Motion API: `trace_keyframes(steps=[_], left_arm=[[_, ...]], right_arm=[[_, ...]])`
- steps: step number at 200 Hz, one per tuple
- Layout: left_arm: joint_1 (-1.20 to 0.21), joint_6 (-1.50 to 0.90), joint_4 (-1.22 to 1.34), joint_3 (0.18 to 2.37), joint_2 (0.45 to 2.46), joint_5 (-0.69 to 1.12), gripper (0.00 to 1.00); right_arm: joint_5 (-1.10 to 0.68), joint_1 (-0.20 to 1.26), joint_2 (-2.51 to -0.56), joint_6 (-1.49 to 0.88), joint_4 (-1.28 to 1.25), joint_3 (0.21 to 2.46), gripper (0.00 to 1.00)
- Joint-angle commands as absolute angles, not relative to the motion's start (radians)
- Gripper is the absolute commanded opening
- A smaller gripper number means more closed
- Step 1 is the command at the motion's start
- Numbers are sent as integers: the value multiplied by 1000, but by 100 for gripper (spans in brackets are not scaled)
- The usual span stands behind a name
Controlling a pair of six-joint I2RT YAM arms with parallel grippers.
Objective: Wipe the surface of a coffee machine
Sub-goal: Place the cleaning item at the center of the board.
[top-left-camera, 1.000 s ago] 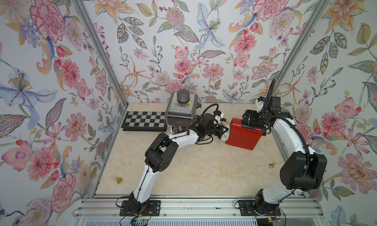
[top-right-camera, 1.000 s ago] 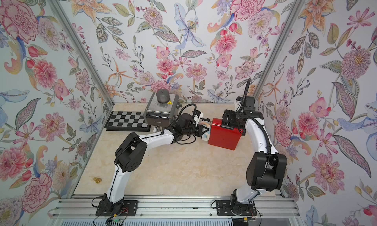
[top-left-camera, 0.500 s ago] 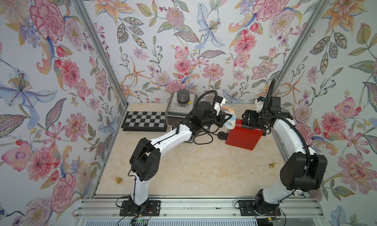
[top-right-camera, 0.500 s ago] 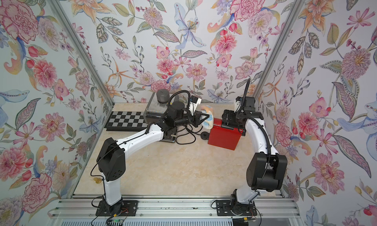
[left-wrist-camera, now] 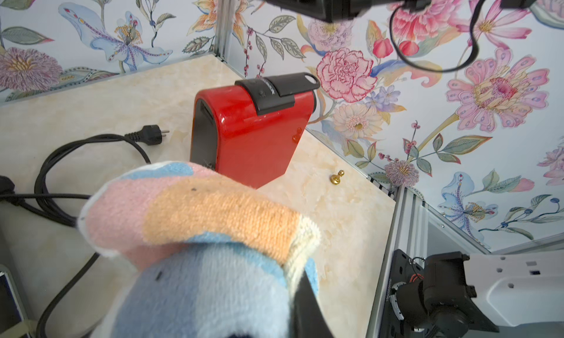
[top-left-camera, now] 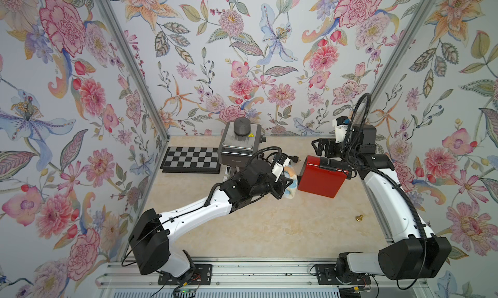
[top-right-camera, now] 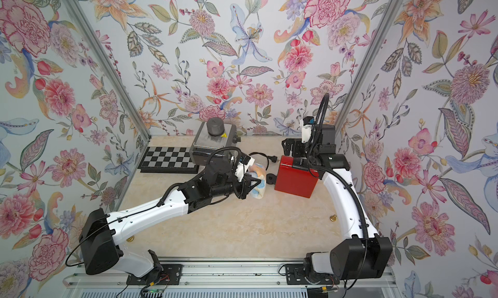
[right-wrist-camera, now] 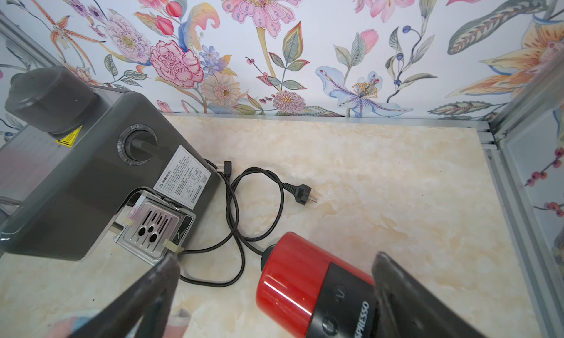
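A glossy red coffee machine (top-left-camera: 320, 179) stands upright on the marble-patterned table (top-left-camera: 269, 229), its rounded body carrying a black lever across the top and a black end panel. Part of the lettering "ESPRESSO" shows on the black band in the right wrist view.

The only receptacle on show is the slotted metal drip tray (right-wrist-camera: 152, 229) of a grey coffee machine (top-left-camera: 238, 146), which sits to the left of the red one. What lies under the tray's grate cannot be seen.

The left gripper (top-left-camera: 285, 183) is clamped tight on a folded pastel cloth (left-wrist-camera: 195, 214) banded in pink, orange and blue. The cloth is just beside the red machine, on its side facing the grey one; the views do not settle whether the two touch.

The right gripper (top-left-camera: 323, 148) hangs near the red machine's black-topped end, its jaws spread wide and holding nothing.

A black power cord with its plug (right-wrist-camera: 300, 193) lies looped on the table between the two machines. A checkerboard (top-left-camera: 191, 159) lies flat beyond the grey machine, well apart from the red one. A small brass knob (top-left-camera: 358, 217) stands on the table near the red machine, toward the arm bases.
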State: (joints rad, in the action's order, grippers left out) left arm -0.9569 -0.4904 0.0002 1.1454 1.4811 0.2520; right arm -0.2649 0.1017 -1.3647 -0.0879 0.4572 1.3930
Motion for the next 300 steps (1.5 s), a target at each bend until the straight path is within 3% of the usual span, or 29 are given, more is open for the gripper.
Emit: trace_keyframes(steps=[1,35,78,84,94,111,114,189,218,266,300], left_arm=[[-992,-547,-54,1017,1465,125,0],[-1038,-646,-165,942,1509,-17,0],[-1099,-684,-143,906,1517,-1,0],[-1104,-691,-145,903,1517,9,18],[-1112,-707,-147,890,1513,16,55],[-1123,-737,-145,857,1481,9,97],[-1122,-743,-145,851,1472,6,99],[-1074,-801,-110,722,1110,-193,99],[-995,-812,-93,653,984,-198,99],[-864,-863,-109,536,764,-323,99],[-816,-844,-140,529,675,-330,99]], right_arm=[[-272,150,-1340,-100,449,1400,100],[-209,256,-1286,-88,448,1320,100],[-190,304,-1216,-105,446,1181,100],[-188,305,-1207,-109,446,1163,100],[-186,307,-1191,-113,443,1131,100],[-178,302,-1168,-115,428,1085,100],[-178,300,-1166,-115,427,1078,100],[-182,320,-1173,-13,271,974,100],[-112,453,-1162,22,276,964,100],[-334,642,-1149,-48,298,888,100],[-226,803,-1155,-120,376,805,100]])
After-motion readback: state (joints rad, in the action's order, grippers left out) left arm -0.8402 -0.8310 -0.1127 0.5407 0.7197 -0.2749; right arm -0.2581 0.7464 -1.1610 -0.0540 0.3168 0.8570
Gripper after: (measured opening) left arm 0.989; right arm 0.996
